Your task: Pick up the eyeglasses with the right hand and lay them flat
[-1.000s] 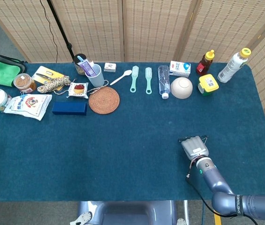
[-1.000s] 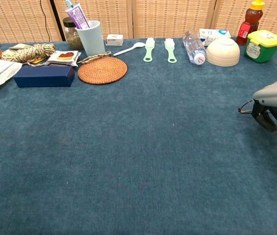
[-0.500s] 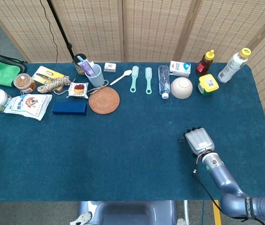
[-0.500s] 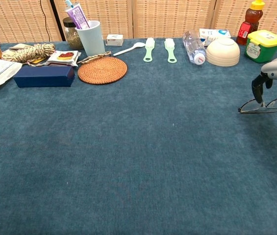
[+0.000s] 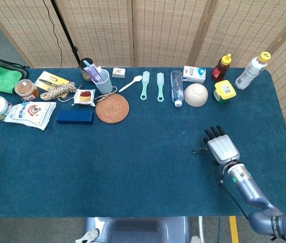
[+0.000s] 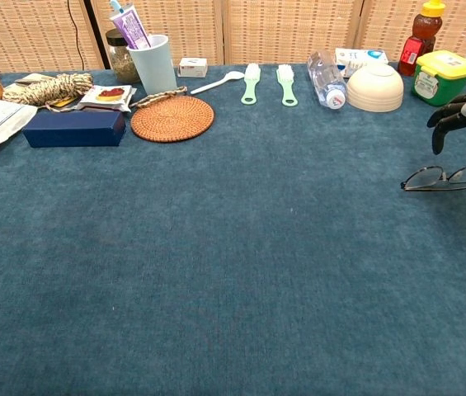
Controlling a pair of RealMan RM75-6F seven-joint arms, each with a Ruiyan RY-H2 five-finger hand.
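Observation:
The eyeglasses (image 6: pixel 449 176) lie flat on the blue tablecloth at the right, thin dark frame with clear lenses. In the head view only a bit of the eyeglasses (image 5: pixel 199 150) shows, left of my right hand (image 5: pixel 222 147). That grey hand hovers above them, fingers spread and holding nothing. In the chest view the right hand (image 6: pixel 461 110) is at the right edge, its dark fingers (image 6: pixel 442 122) hanging a little above the glasses and apart from them. My left hand shows only its dark fingertips, at the left edge of the head view.
Along the far side stand a cream bowl (image 6: pixel 375 87), a water bottle (image 6: pixel 327 78), two green brushes (image 6: pixel 251 82), a woven coaster (image 6: pixel 172 119), a cup with toothpaste (image 6: pixel 152 56), a navy box (image 6: pixel 74 128), a yellow-lidded jar (image 6: pixel 442 77) and a honey bottle (image 6: pixel 421 35).
My right hand let go of the eyeglasses, opened and rose away to the right. The glasses now lie flat and uncovered on the cloth.

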